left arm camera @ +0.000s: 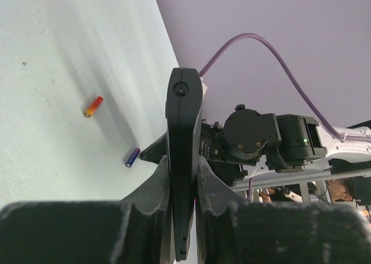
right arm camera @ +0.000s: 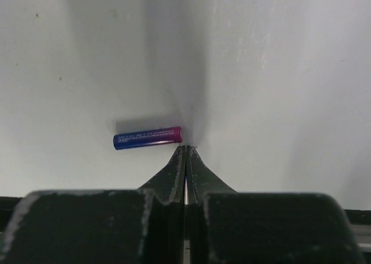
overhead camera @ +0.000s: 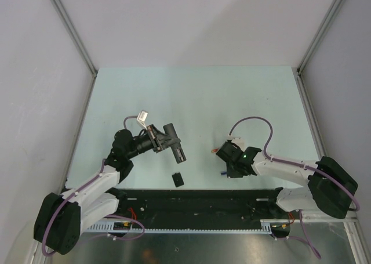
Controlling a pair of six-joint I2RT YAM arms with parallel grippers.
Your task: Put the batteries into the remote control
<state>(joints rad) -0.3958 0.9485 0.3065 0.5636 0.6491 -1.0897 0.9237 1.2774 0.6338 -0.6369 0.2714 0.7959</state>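
My left gripper [overhead camera: 164,137] is shut on the remote control [overhead camera: 177,150], a slim black bar held edge-on above the table; in the left wrist view the remote [left arm camera: 184,119] stands between the fingers. The red-orange battery [left arm camera: 93,107] and the dark blue-purple battery [left arm camera: 133,157] lie apart on the pale table. My right gripper [right arm camera: 186,148] is shut and empty, its tips on the table just right of the blue-purple battery [right arm camera: 148,138]. In the top view the right gripper [overhead camera: 226,167] is right of the remote, and the red-orange battery [overhead camera: 214,152] lies to its left.
A small black squarish cover piece [overhead camera: 178,178] lies on the table below the remote, near the front edge. The black base rail [overhead camera: 197,203] runs along the near edge. Grey walls enclose the table on three sides.
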